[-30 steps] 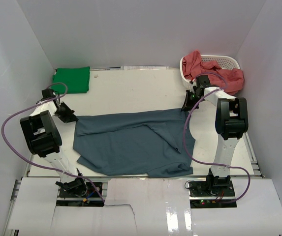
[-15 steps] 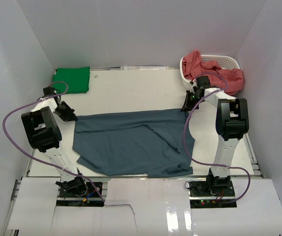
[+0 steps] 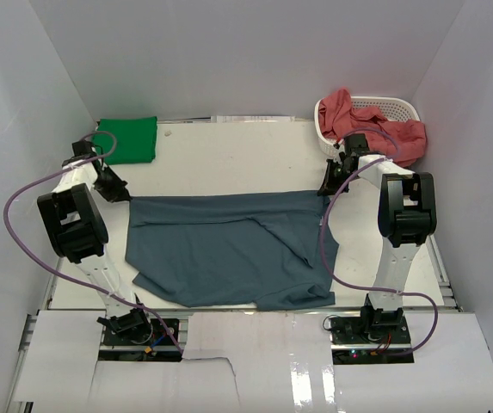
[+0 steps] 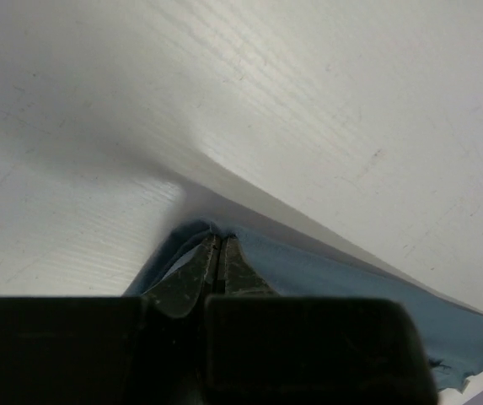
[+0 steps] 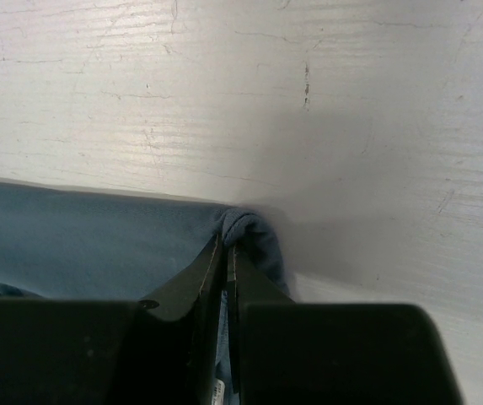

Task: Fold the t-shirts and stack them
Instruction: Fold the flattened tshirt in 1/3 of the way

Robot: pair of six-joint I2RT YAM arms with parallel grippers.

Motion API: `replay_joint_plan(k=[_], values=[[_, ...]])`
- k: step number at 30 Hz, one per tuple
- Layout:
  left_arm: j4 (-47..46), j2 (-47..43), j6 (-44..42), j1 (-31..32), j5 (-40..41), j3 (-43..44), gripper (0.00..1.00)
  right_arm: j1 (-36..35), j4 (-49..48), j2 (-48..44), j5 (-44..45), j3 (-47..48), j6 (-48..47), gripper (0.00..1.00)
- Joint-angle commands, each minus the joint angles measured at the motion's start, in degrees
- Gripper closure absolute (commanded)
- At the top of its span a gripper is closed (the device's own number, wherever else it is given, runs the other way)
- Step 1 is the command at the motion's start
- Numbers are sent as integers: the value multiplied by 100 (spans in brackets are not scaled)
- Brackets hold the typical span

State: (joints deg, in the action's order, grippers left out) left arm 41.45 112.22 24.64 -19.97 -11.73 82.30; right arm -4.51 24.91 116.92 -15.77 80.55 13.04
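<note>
Both hands [image 4: 218, 251] [image 5: 227, 251] tight on blue t-shirt [image 3: 229, 249]

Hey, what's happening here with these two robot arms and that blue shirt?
Both arms are working on the slate blue t-shirt, spread across the table. The left gripper is shut on its far left corner and the right gripper on its far right corner, with the far edge running straight between them. A folded green t-shirt lies at the far left, and salmon red t-shirts hang over the white basket at the far right.
</note>
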Motion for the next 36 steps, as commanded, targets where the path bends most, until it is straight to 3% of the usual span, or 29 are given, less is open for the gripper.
replay_joint_plan(k=[1,17,21,23,36], values=[[-50,-96,-65,-16,267,409,92,73,137,-144,311,-128,-73,92],[39,343,-56,10,267,647,91,135,111,-144,452,-136,-38,92],[-32,370,93,37,364,682,78,135,76,-30,382,-23,-21,92],[-225,327,146,37,294,638,72,144,85,58,320,162,6,92],[-260,976,216,107,144,1192,73,144,366,955,153,1471,102,92]])
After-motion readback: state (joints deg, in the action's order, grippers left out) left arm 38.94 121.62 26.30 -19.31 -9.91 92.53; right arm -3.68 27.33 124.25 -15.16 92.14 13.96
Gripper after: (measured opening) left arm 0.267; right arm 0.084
